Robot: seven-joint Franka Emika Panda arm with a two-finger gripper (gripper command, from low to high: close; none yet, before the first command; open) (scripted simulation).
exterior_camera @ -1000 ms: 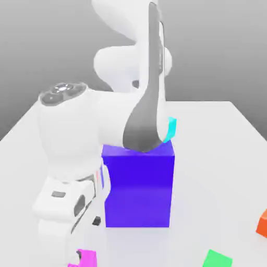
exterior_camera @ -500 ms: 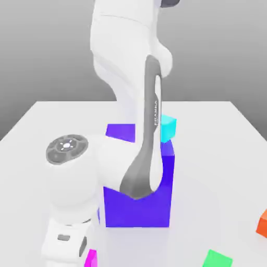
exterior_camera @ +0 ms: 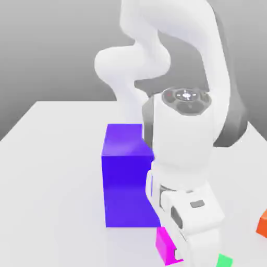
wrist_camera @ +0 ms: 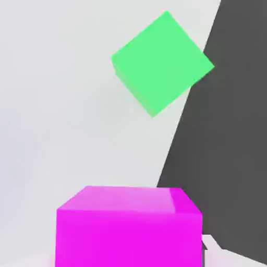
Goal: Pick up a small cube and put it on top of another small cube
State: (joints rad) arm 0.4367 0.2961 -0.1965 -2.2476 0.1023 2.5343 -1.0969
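1. A white table (exterior_camera: pixel 47 156) is seen in the exterior view, with the white arm (exterior_camera: pixel 182 146) standing over its near part.
2. The gripper (exterior_camera: pixel 177 250) is located at the lower end of the arm, low in the exterior view, and is closed on the magenta cube (exterior_camera: pixel 166 245).
3. The magenta cube is seen at the gripper's side toward the exterior view's left, just in front of the lower corner of the big blue-violet block (exterior_camera: pixel 128 177).
4. In the hand view, the magenta cube (wrist_camera: pixel 128 229) is shown close to the camera, with its top face and one side face visible.
5. The green cube (wrist_camera: pixel 160 61) is seen resting on the table surface in the hand view, apart from the magenta cube and close to the table's edge, where the dark ground begins.
6. In the exterior view, a small part of the green cube (exterior_camera: pixel 224 261) is visible just beside the gripper, on the exterior view's right.
7. An orange cube (exterior_camera: pixel 262 223) is seen at the exterior view's right edge, well apart from the block.
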